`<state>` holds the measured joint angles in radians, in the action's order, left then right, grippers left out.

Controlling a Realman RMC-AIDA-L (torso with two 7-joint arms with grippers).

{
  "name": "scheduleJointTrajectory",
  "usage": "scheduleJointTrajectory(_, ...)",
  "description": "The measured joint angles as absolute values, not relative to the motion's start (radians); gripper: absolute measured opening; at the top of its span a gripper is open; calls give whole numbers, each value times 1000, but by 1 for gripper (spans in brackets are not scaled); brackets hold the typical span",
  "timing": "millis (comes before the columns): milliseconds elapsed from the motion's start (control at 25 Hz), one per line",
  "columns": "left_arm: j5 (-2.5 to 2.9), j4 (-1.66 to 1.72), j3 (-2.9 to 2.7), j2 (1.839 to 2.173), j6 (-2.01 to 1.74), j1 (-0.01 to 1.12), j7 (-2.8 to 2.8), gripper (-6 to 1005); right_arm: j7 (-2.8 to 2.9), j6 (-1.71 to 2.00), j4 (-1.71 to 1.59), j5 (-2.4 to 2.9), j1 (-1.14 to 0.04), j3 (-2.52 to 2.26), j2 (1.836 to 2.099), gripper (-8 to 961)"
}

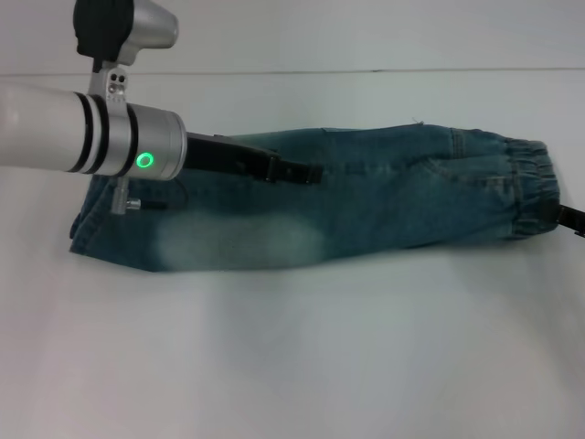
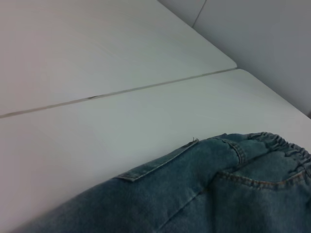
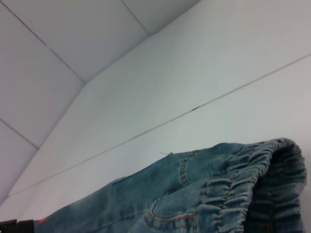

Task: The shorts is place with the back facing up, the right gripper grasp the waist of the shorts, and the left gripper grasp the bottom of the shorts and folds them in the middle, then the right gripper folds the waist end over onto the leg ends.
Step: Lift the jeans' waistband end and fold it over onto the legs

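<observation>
Blue denim shorts (image 1: 366, 197) lie folded lengthwise on the white table (image 1: 292, 347), back pocket up. The elastic waist (image 1: 530, 178) is at the right and the leg ends (image 1: 96, 219) at the left. My left arm reaches in from the left above the shorts, and its dark left gripper (image 1: 306, 172) sits low over the middle of the cloth. Only a black tip of my right gripper (image 1: 569, 219) shows at the right edge, just beside the waist. The left wrist view shows the pocket seam (image 2: 257, 182). The right wrist view shows the gathered waistband (image 3: 252, 194) close up.
A thin seam (image 1: 366, 71) runs across the table behind the shorts. The bare white tabletop stretches in front of the shorts toward the near edge. A wall (image 3: 73, 39) rises behind the table.
</observation>
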<state>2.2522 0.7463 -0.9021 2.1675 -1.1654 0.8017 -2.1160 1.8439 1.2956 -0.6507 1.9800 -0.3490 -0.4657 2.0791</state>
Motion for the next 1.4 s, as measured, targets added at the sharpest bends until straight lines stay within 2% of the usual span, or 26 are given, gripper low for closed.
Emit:
scheduleJointTrajectory(480, 2152, 687, -993, 2170, -1078, 804, -2111, 888, 1878, 1296, -721, 1983, -338, -474, 2084, 51)
scheduleJointTrajectory(1040, 2020, 617, -1193, 2174, -870, 799, -2108, 888, 1978, 1301, -860, 1984, -382, -583, 2086, 51)
scheduleJointTrajectory(1400, 2007, 617, -1179, 2173, -832, 797, -2112, 787, 2003, 1306, -909, 1979, -391, -617, 2086, 51)
